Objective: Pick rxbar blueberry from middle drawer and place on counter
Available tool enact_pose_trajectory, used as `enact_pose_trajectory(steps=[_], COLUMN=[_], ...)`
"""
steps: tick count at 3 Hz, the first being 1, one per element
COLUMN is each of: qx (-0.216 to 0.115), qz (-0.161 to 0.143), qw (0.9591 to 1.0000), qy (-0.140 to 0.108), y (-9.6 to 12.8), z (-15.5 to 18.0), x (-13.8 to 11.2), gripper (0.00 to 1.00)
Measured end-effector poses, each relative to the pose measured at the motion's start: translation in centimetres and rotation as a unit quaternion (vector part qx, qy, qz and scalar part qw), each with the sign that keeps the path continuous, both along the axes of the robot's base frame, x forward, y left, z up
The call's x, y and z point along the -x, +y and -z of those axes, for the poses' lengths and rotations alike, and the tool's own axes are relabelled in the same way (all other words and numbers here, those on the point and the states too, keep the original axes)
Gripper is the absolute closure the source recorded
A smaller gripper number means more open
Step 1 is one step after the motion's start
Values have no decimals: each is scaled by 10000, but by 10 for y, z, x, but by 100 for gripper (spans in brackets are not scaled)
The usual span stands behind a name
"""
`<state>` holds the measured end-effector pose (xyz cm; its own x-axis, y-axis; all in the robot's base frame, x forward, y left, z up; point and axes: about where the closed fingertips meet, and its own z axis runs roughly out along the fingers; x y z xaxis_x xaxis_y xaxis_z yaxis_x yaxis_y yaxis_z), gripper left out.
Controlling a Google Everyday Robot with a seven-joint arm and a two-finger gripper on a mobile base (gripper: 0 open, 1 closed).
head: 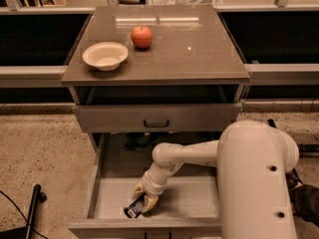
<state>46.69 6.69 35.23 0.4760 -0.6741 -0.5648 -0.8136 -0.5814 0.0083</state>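
Note:
The middle drawer (194, 199) is pulled out at the bottom of the camera view. The rxbar blueberry (132, 209), a small dark bar with pale lettering, lies on the drawer floor near the front left. My gripper (142, 200) reaches down into the drawer and sits right on the bar's upper end, with its yellowish tip touching or covering it. My white arm crosses the drawer from the right. The counter (199, 49) is the glossy grey-brown top above.
A cream bowl (105, 55) and a red apple (142, 36) sit on the counter's left half. The drawer above (156, 118) is closed and overhangs the open one. A dark pole (33, 203) lies on the speckled floor at the left.

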Motion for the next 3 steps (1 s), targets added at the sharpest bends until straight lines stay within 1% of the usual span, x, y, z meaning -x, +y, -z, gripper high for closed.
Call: enact_pose_trajectory(steps=[1,2,3], qx=[-77,-594,-1304], qz=[108,511,1211], qw=[9999,9969,9832], qy=[105,-14,-394], y=[-1,7,-7], z=[2,-36,-113], x=[-3,-11,-26], gripper=[100,100,100])
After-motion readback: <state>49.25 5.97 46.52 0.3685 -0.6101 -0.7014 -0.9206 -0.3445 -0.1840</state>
